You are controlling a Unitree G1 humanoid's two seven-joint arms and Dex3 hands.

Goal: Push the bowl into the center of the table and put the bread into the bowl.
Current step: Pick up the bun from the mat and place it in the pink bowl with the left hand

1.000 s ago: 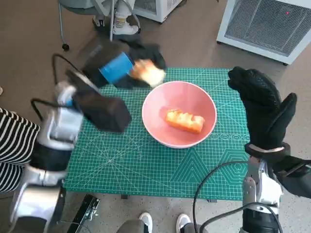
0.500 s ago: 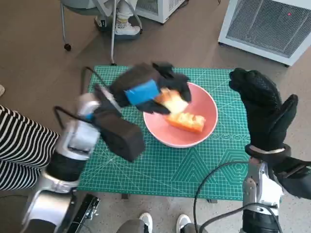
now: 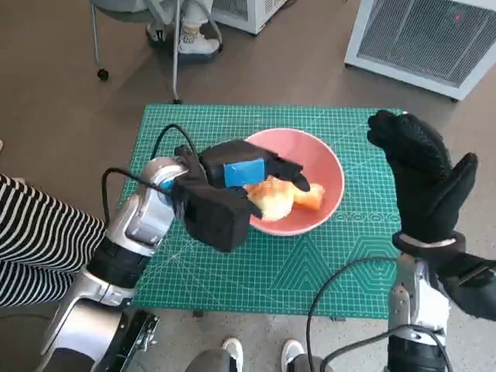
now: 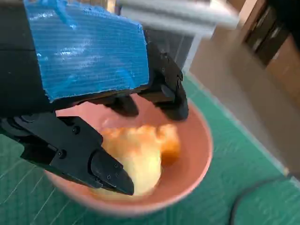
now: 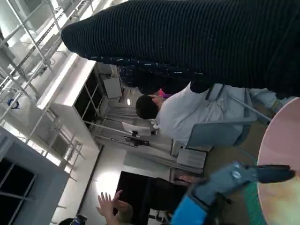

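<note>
The left hand (image 3: 248,172) hides part of the bread (image 3: 271,198)

I find myself in a lab or workshop space, not a home. My small table is covered by a green cutting mat (image 3: 325,263) printed with grid lines. White equipment cabinets with ventilation grilles (image 3: 430,39) stand on a plain brown floor (image 3: 62,77), near the leg of a castered chair (image 3: 101,74). My right wrist view shows white metal racking (image 5: 33,28) overhead and a seated person in white (image 5: 187,112) beside a monitor.

Brown floor (image 3: 70,85), chair legs (image 3: 174,54), perhaps cabinets (image 3: 422,43)
</note>
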